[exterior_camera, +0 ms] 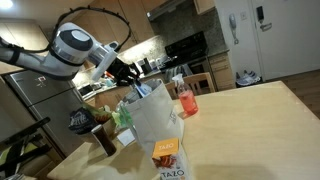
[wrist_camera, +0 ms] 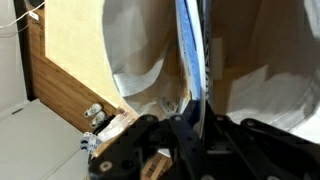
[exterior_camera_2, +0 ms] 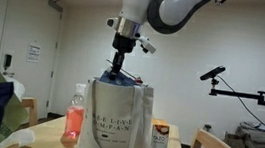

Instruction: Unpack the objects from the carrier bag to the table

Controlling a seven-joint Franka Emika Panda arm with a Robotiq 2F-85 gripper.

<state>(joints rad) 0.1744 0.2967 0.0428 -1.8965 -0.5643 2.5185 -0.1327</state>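
Light-wood table (exterior_camera: 255,125) supports the carrier bag (exterior_camera_2: 117,118), which stands upright with its mouth facing up, so that contents can be drawn out vertically. The gripper (exterior_camera_2: 120,71) hangs directly above the bag mouth. Its jaws are almost fully closed, pinching the thin upper edge of the tall flat blue-and-white package (wrist_camera: 190,60); the narrow closure suits the slim profile. The package sits inside the bag, between its white walls. An orange carton (exterior_camera: 166,151) stands on the table just beside the bag, judged already unpacked. A red-pink bottle (exterior_camera: 185,101) stands just beside the bag.
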